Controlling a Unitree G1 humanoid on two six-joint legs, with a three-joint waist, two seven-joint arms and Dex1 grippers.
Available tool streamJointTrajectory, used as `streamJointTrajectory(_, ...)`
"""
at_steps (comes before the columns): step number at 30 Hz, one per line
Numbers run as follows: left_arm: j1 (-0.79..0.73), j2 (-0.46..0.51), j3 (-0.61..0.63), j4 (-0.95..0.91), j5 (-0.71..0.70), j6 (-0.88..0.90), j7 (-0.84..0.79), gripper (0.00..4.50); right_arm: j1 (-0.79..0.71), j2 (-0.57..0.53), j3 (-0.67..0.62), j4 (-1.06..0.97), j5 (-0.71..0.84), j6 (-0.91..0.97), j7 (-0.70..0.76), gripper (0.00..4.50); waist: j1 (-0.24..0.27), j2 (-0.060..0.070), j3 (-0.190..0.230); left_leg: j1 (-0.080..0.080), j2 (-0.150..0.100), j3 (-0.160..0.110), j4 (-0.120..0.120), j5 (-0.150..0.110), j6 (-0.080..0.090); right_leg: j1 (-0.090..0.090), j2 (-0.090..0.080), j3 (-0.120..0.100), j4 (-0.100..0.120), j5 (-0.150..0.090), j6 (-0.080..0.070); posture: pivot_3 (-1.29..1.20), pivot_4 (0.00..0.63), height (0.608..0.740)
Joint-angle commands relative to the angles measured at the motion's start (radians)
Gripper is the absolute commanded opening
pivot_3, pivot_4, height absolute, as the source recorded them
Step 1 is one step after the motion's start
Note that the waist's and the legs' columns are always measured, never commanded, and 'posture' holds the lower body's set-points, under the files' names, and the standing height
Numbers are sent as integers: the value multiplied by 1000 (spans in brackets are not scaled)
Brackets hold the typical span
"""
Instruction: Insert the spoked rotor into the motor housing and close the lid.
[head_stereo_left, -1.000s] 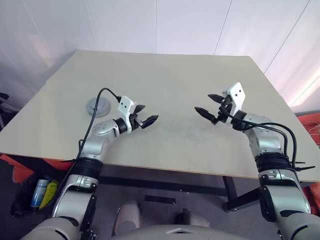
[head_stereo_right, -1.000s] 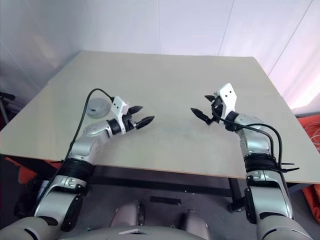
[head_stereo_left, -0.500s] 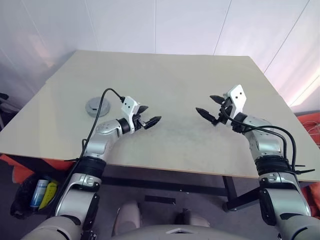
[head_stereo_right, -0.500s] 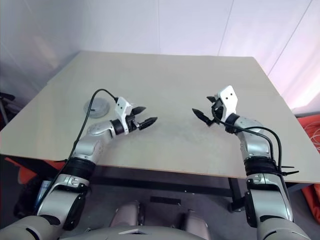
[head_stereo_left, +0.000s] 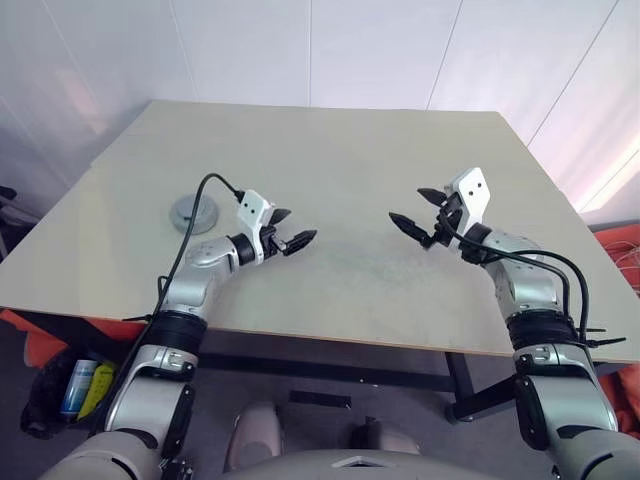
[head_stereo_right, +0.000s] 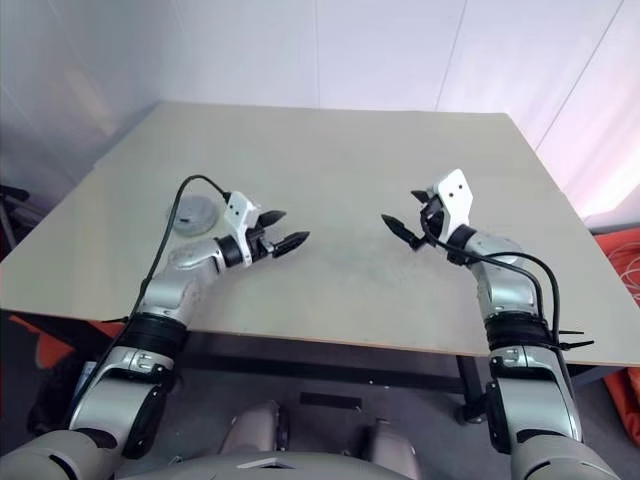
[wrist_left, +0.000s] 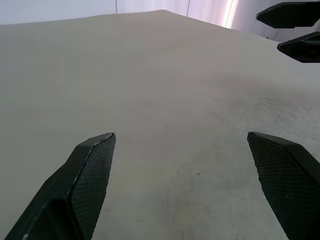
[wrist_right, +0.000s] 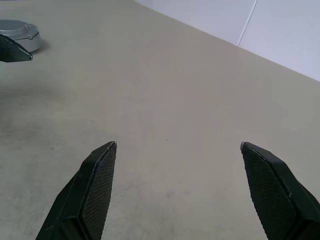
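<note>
A low round grey metal case (head_stereo_left: 193, 212) lies near the table's left edge, with the flat grey lid (wrist_right: 19, 30) on top of it. I take the body under the lid for the motor housing, and its inside is hidden. The spoked rotor is hidden. My left gripper (head_stereo_left: 297, 227) hovers open over the table, to the right of the case and apart from it. My right gripper (head_stereo_left: 409, 205) hovers open further right and faces the left one. Nothing lies between the fingers (wrist_left: 92, 170) of either gripper (wrist_right: 178, 144).
The beige table (head_stereo_left: 340, 160) reaches back to a white panelled wall. Its front edge (head_stereo_left: 330, 338) runs just below both forearms. A black cable (head_stereo_left: 190, 225) loops from my left wrist past the case. Bags and a can lie on the floor at the lower left (head_stereo_left: 75, 385).
</note>
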Motion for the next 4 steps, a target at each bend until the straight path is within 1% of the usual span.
streamJointTrajectory(1,-14,-8,4,-40,-4,-12,1,4488,-25,-4,-13,-26,12,-17,-2,4500,1,0,0,0,0,0,0,0,0,0,0,0,0,0,0,0,0,740)
streamJointTrajectory(4,-13,-8,3,-39,1,-12,1,4488,-11,-3,-10,-29,2,-27,-13,4500,0,0,0,0,0,0,0,0,0,0,0,0,0,0,0,0,0,740)
